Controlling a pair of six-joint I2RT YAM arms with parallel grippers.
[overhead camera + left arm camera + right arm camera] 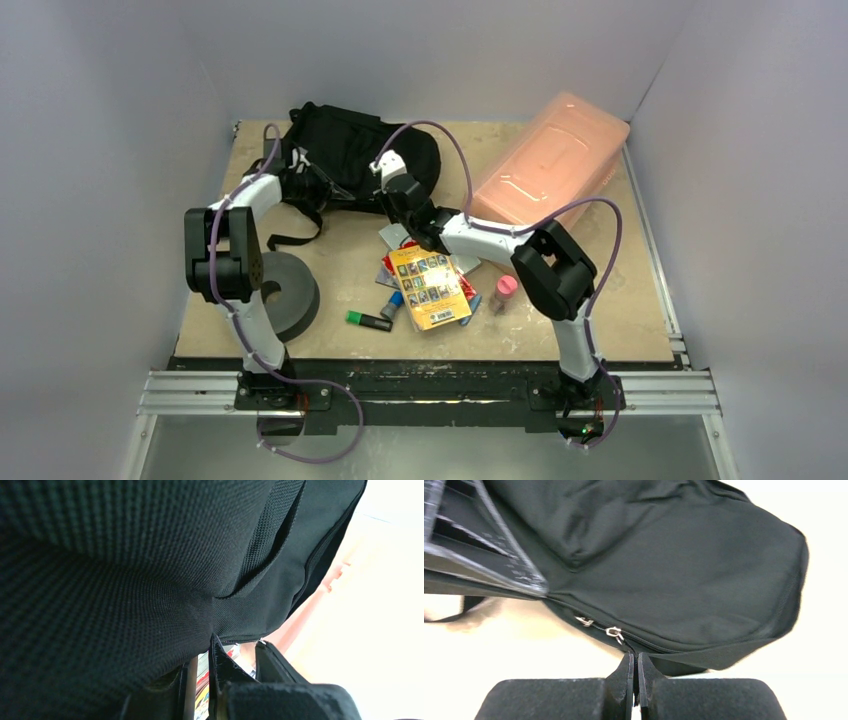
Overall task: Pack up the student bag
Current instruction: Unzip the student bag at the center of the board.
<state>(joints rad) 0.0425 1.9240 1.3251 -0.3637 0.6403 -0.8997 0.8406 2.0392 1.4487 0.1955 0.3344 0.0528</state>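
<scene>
Yellow booklet (432,290) near student bag (350,150): print illegible.

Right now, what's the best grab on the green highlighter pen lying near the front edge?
Take the green highlighter pen across the middle of its barrel, with the claw coming straight down from above. It lies flat, long axis roughly left-right, so close across its narrow width. The short blue marker crowds its right end, so probably favour the green half.
</scene>
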